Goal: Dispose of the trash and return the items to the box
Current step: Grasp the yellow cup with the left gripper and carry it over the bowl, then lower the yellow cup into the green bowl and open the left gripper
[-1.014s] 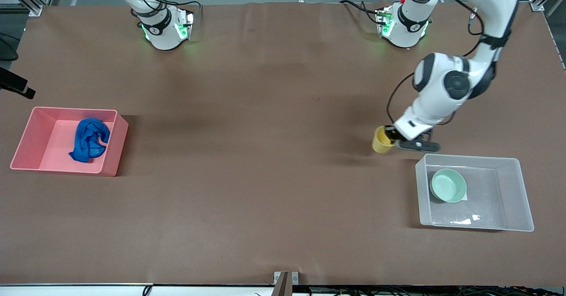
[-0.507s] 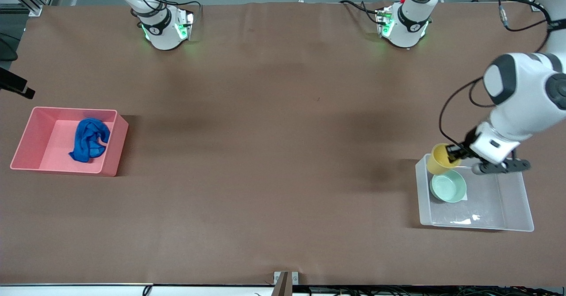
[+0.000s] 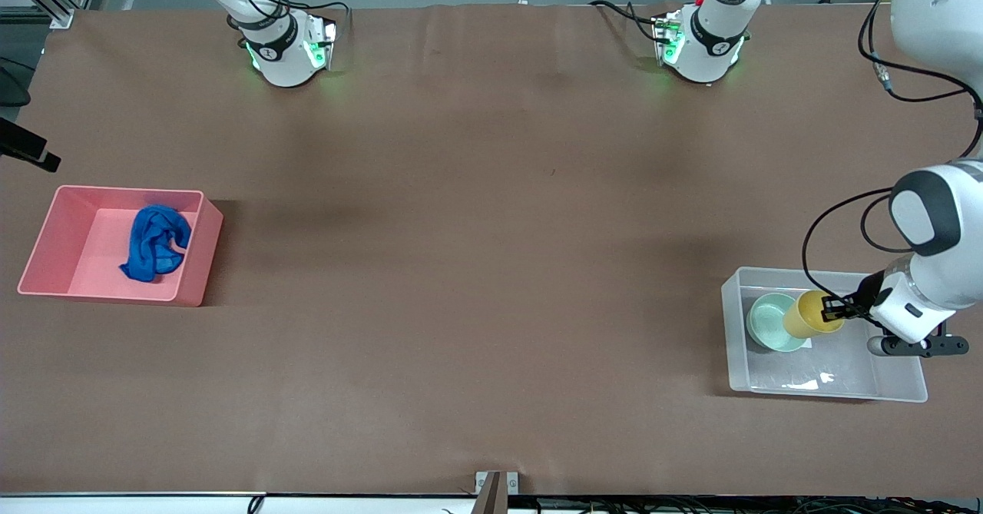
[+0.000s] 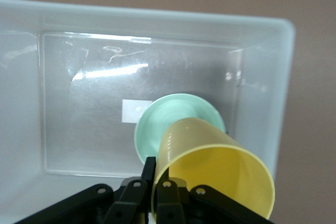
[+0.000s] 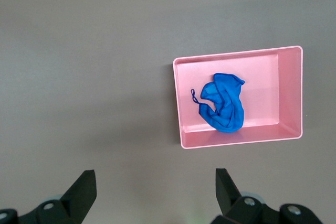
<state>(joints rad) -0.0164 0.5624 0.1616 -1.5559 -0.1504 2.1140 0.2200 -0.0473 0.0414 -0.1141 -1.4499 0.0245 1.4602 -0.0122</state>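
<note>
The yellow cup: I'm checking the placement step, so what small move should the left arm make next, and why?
Probably lower it a little, then open. The left gripper is shut on the yellow cup, which hangs tilted over the clear box, partly above the green bowl already in it. The blue rag lies in the pink bin; the right gripper waits open.

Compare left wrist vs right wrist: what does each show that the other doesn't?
Left wrist only: the left gripper shut on the tilted yellow cup, over the green bowl in the clear tub.
Right wrist only: the open right gripper high over the table, and the blue rag in the pink bin.
Shared: only the brown table.
</note>
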